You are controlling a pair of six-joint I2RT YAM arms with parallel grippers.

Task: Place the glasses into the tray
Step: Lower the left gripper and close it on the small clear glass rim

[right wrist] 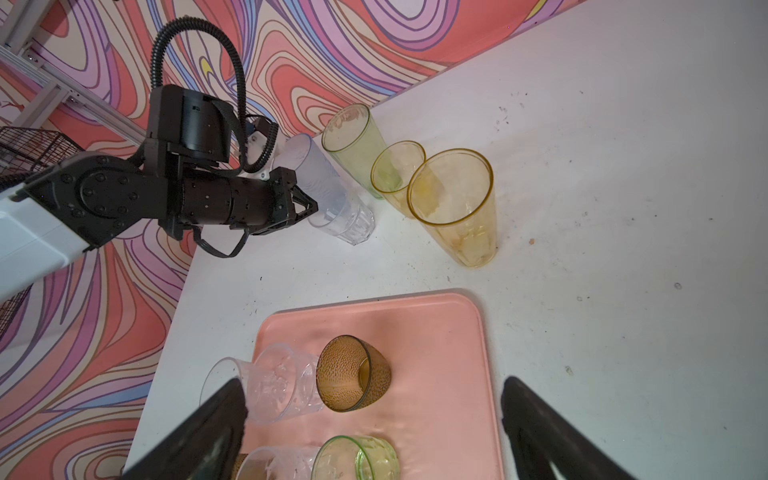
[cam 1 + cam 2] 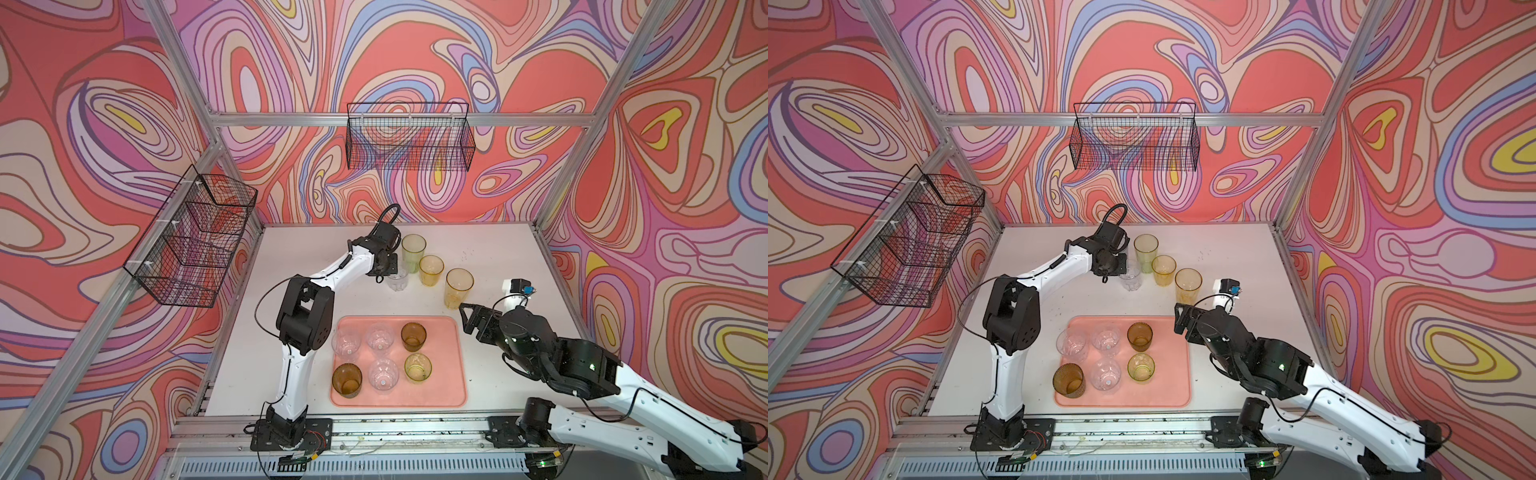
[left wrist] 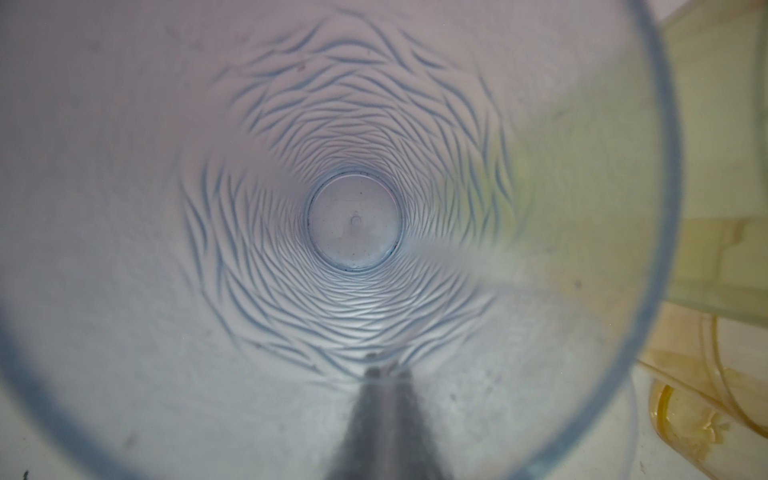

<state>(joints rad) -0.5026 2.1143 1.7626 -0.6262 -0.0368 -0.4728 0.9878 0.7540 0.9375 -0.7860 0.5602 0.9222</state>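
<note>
Left gripper (image 1: 308, 206) is pressed together on the wall of the pale blue tumbler (image 1: 314, 172) at the back of the white table (image 2: 498, 257). The left wrist view looks straight down into that tumbler, with one dark finger (image 3: 380, 424) showing at its wall. Whether its base rests on the table cannot be told. Just beside it stands a short clear faceted glass (image 2: 397, 281), and next come a yellow-green tumbler (image 2: 413, 250), a yellow-orange glass (image 2: 431, 270) and a yellow tumbler (image 2: 459, 287) in a row. Nearer the front, the salmon-pink tray (image 2: 451, 374) holds three clear glasses (image 2: 380, 337), two brown glasses (image 2: 413, 336) and one green glass (image 2: 417, 368), all upright. Right gripper (image 2: 466, 318) hangs empty, its jaws spread wide, just off the tray's far right corner.
</note>
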